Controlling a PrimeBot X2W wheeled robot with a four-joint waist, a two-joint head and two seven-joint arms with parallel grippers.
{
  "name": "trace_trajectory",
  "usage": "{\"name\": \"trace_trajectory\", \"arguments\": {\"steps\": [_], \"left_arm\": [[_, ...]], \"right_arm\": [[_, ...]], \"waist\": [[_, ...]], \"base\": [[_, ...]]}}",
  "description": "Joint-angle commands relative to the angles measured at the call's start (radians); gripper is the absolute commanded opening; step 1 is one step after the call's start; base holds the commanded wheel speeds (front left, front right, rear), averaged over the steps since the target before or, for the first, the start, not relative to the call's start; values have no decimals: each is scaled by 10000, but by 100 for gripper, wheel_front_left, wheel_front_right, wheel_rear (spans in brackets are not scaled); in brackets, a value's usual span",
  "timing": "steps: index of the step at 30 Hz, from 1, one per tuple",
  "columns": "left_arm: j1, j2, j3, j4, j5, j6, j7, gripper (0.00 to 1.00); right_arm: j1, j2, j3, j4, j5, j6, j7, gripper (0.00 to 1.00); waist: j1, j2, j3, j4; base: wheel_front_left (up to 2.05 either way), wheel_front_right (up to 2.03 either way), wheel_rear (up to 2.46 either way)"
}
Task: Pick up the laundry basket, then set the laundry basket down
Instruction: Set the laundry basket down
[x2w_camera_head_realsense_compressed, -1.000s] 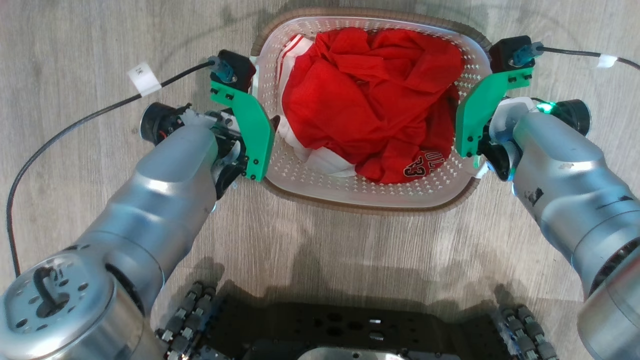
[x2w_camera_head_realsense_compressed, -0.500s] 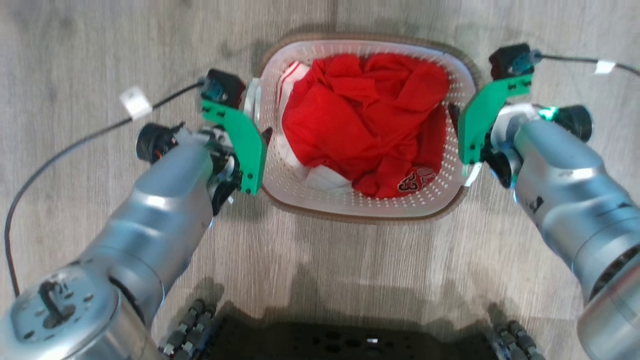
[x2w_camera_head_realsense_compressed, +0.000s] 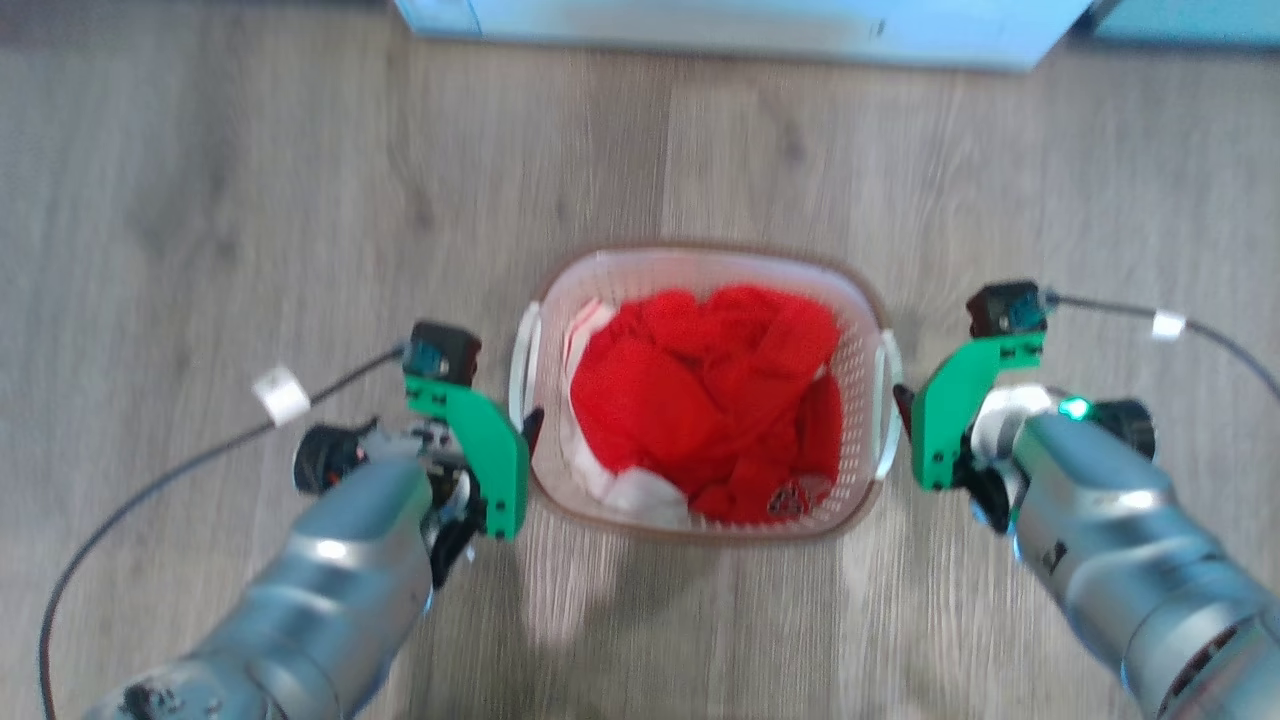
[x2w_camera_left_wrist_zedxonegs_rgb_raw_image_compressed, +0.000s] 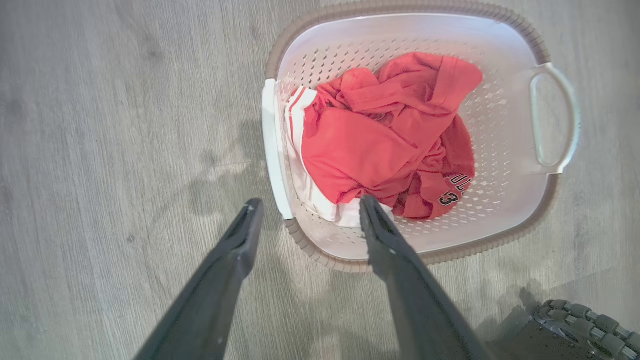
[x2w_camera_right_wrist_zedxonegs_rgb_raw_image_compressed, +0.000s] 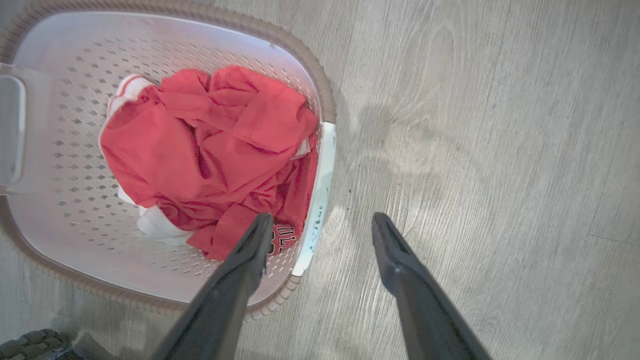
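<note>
The left hand (x2w_camera_left_wrist_zedxonegs_rgb_raw_image_compressed: 310, 202) is released, its fingers raised clear of the left handle of the laundry basket (x2w_camera_left_wrist_zedxonegs_rgb_raw_image_compressed: 500, 125). The right hand (x2w_camera_right_wrist_zedxonegs_rgb_raw_image_compressed: 322, 217) (also released) is raised clear of the right handle. The basket sits between them on the wooden floor (x2w_camera_head_realsense_compressed: 250, 200), holding red clothing (x2w_camera_head_realsense_compressed: 700, 400).

The laundry basket (x2w_camera_right_wrist_zedxonegs_rgb_raw_image_compressed: 75, 245)'s white handle (x2w_camera_right_wrist_zedxonegs_rgb_raw_image_compressed: 320, 180) is seen between the spread fingers (x2w_camera_right_wrist_zedxonegs_rgb_raw_image_compressed: 235, 285) of the right gripper (x2w_camera_right_wrist_zedxonegs_rgb_raw_image_compressed: 321, 220). Red clothing (x2w_camera_right_wrist_zedxonegs_rgb_raw_image_compressed: 210, 145) is heaped inside.
</note>
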Motion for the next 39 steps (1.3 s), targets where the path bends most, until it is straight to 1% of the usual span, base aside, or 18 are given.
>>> {"name": "trace_trajectory", "arguments": {"steps": [1, 8, 11, 13, 15, 16, 18, 21, 23, 25, 27, 30, 34, 37, 39], "left_arm": [[211, 206, 161, -33, 14, -37, -378, 100], [872, 258, 317, 139, 34, 72, -1645, 100], [975, 398, 677, 8, 72, 206, -1818, 100], [863, 680, 1299, -631, 358, 482, -1828, 100], [985, 1079, 2114, -1603, 991, 908, -1831, 100], [985, 1079, 2114, -1603, 991, 908, -1831, 100], [1300, 1520, 3213, -2927, 1898, 1427, -1833, 100], [2355, 1996, 5220, -5253, 3547, 2266, -1834, 100], [3324, 2016, 6646, -6844, 4698, 2764, -1834, 100], [4374, 1810, 7706, -8153, 5728, 2901, -1834, 100], [5250, 1475, 8678, -9277, 6595, 2869, -1835, 100], [6237, 953, 9831, -10493, 7728, 2626, -1835, 100], [7165, 437, 10868, -11463, 8617, 2149, -1835, 100], [7633, 273, 11201, -11754, 9043, 1792, -1835, 100], [7905, 231, 11284, -11645, 9155, 1651, -1836, 100]], "right_arm": [[579, 257, -149, -75, -9, 14, -429, 100], [1283, 543, -614, -76, 90, 14, -2073, 100], [1451, 632, -752, -245, 169, 14, -2644, 100], [1498, 650, -914, -455, 173, 14, -2887, 100], [1433, 538, -1196, -852, 0, 14, -2963, 100], [1433, 538, -1196, -852, 0, 14, -2963, 100], [1319, 169, -1889, -1750, -606, 14, -2971, 100], [1841, -220, -3614, -3430, -1969, 14, -2975, 100], [2577, -266, -5042, -4777, -3138, 14, -2976, 100], [3534, -45, -6500, -6192, -4320, 14, -2977, 100], [4521, 279, -7566, -7516, -5423, 14, -2977, 100], [5754, 628, -8348, -9099, -6443, 14, -2977, 100], [6857, 753, -8479, -10391, -7079, 14, -2978, 100], [7448, 765, -8438, -10867, -7024, 14, -2978, 100], [7749, 767, -8404, -11029, -7118, 14, -2978, 100]], "waist": [[2, -1, -1627, -15], [2, -1, -3386, -228], [2, -1, -3900, -345], [2, -1, -4202, -402], [2, -1, -4431, -455], [2, -1, -4431, -455], [2, -1, -4525, -505], [2, -1, -4642, -572], [2, -1, -4726, -609], [2, -1, -4788, -648], [2, -1, -4821, -653], [2, -1, -4852, -629], [2, -1, -4878, -628], [2, -1, -4904, -615], [2, -1, -4928, -606]], "base": [[0, 0, 0], [0, 0, 0], [0, 0, 0], [0, 0, 0], [0, 0, 0], [0, 0, 0], [0, 0, 0], [0, 0, 0], [0, 0, 0], [0, 0, 0], [0, 0, 0], [0, 0, 0], [0, 0, 0], [0, 0, 0], [0, 0, 0]]}}
